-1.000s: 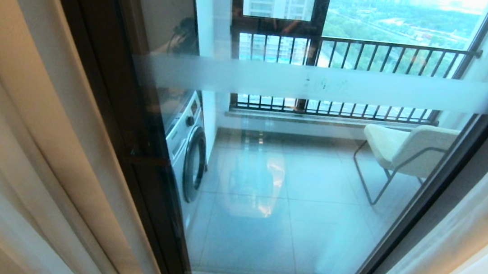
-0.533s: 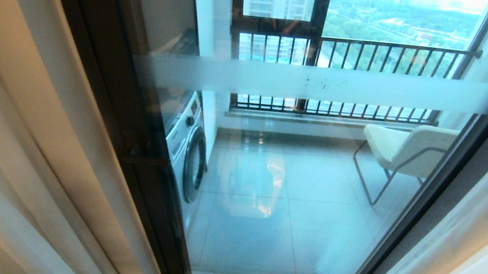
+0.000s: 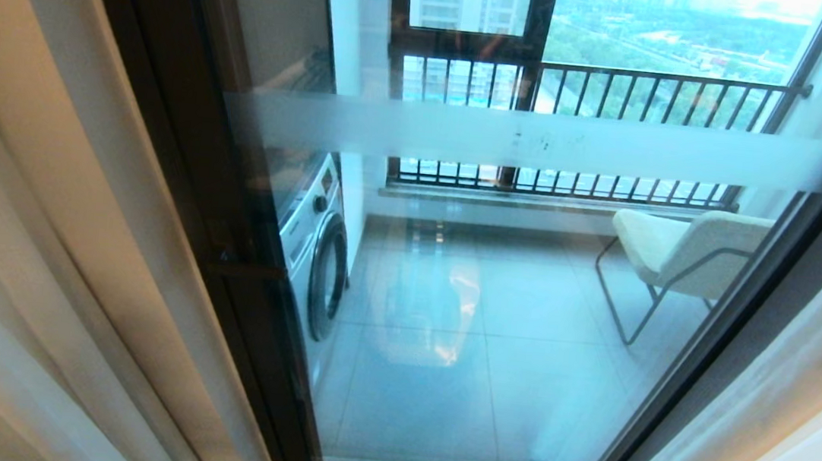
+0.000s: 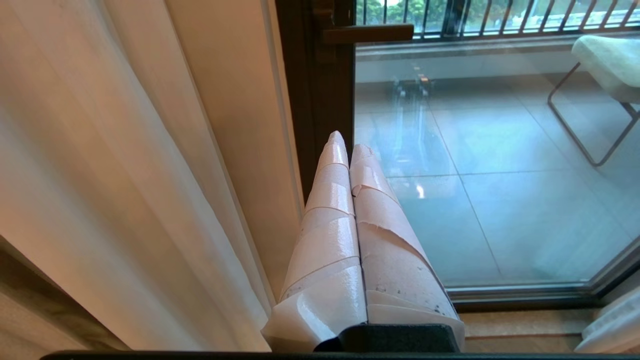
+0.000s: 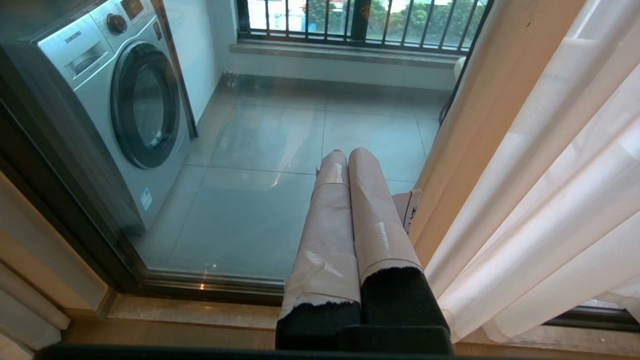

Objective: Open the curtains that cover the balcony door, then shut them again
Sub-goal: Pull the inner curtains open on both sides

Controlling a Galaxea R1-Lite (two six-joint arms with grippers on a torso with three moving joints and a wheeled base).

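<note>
Checking nearest first: pale tape-wrapped left pincer (image 4: 348, 142), shut tight with pads pressed together, holding nothing, parked low just beside the left-hand fabric and pointing at the door's dark frame. Confirm likewise for the tape-wrapped, black-padded right pincer (image 5: 347, 152): shut, empty, parked just beside the right-hand fabric.

Comparing against the head view of a second ago: note a white tip in the lower left corner then, absent now. Read as the left pincer withdrawn below the head view after releasing the cloth. Register no shift in the fabric or the door over that second.

Locating the task's thing: sheer white floor-length curtains (image 3: 783, 392), gathered in soft folds at both sides of the opening, one panel at the robot's left (image 4: 100, 175), one at its right (image 5: 550, 175), each beside a thicker opaque beige drape (image 5: 500, 100). Treat the tall sliding glass balcony door (image 3: 494, 308) in its dark metal frame, with its frosted white horizontal band (image 3: 542, 141), as uncovered between them.

Looking beyond the glass: silver front-loading washing machine (image 5: 135, 110), cream padded chair on a thin metal frame (image 3: 684, 248), black-barred railing (image 3: 624, 92).

Judging progress: opening half likely complete, closing half not yet done. Expect each panel's hem edge to need a fresh grasp and a pull toward the centre; watch for thin cloth slipping from the pads.
</note>
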